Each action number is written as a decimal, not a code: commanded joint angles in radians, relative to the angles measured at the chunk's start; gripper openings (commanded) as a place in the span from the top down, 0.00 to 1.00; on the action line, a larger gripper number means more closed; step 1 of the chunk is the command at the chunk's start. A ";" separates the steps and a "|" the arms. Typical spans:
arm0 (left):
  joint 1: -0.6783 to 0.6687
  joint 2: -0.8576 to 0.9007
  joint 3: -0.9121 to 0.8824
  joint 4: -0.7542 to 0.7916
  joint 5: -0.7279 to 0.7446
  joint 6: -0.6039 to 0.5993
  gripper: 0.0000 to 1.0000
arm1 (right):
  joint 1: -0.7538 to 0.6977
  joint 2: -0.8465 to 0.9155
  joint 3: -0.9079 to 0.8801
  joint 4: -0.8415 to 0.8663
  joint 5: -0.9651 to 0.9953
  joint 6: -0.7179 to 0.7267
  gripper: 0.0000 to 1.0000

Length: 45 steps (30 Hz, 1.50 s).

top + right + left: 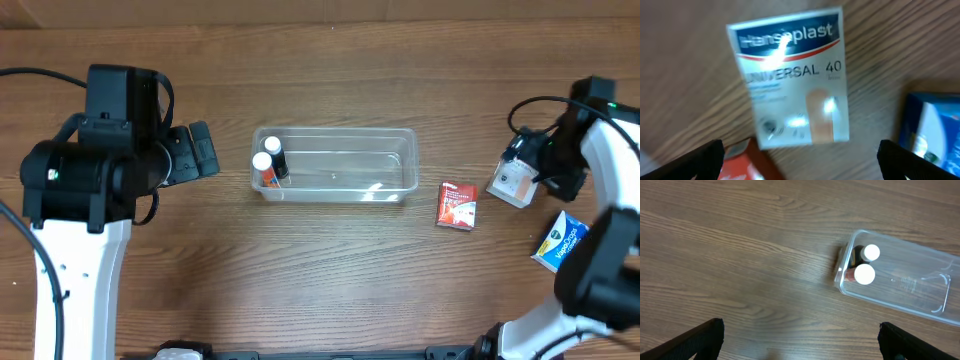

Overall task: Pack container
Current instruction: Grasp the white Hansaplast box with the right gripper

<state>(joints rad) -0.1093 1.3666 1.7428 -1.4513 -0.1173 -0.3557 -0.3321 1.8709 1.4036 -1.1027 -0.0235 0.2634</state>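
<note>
– So, what sits in front of the right gripper (800, 162)?
– White rectangular cardboard plaster box with a blue band (792, 80). It lies flat on the brown wood-grain table (685, 60), just ahead of the fingertips (695, 160). Jaws are wide apart with nothing between them.
– Orientation?
– Its long axis runs away from the wrist, slightly skewed. My read: the fingers would close across the short sides after a small twist.
– Neighbours?
– Small red cardboard box (457, 205) on the robot's left of it and a blue-and-white cardboard box (558, 243) on the near side. Overhead shows both apart from it. The wrist view is blurred, so I can't judge the clearance any finer.
– And the container?
– Clear shallow rectangular plastic container with rounded corners (340, 170) is mid-table, long axis left-right. It lies to the robot's left of the plaster box, with the red box between. A pair of white-capped bottles (268, 158) stands at its far left end, and the rest of the floor is bare.
– Left gripper (800, 342)?
– Jaws apart, empty, hovering over table just past the bottle end. It is well apart from the loose boxes.
– So the right arm is nearer.
– Agreed. It's probably a leftward carry into the bare right half.
</note>
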 commanded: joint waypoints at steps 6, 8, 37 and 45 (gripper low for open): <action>0.004 0.020 -0.006 0.014 0.040 0.026 0.00 | 0.003 0.164 0.022 0.055 -0.023 -0.027 0.00; 0.004 0.020 -0.006 0.014 0.040 0.026 0.00 | 0.003 0.175 0.022 0.057 -0.023 -0.027 0.00; 0.004 0.020 -0.006 0.015 0.039 0.027 0.00 | 0.010 0.133 0.117 -0.038 -0.023 -0.027 0.26; 0.004 0.020 -0.006 0.020 0.039 0.027 0.00 | 0.129 -0.098 0.211 -0.198 -0.023 -0.028 0.25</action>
<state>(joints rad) -0.1093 1.3846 1.7416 -1.4364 -0.0864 -0.3557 -0.2752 1.9278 1.5642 -1.2720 -0.0441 0.2352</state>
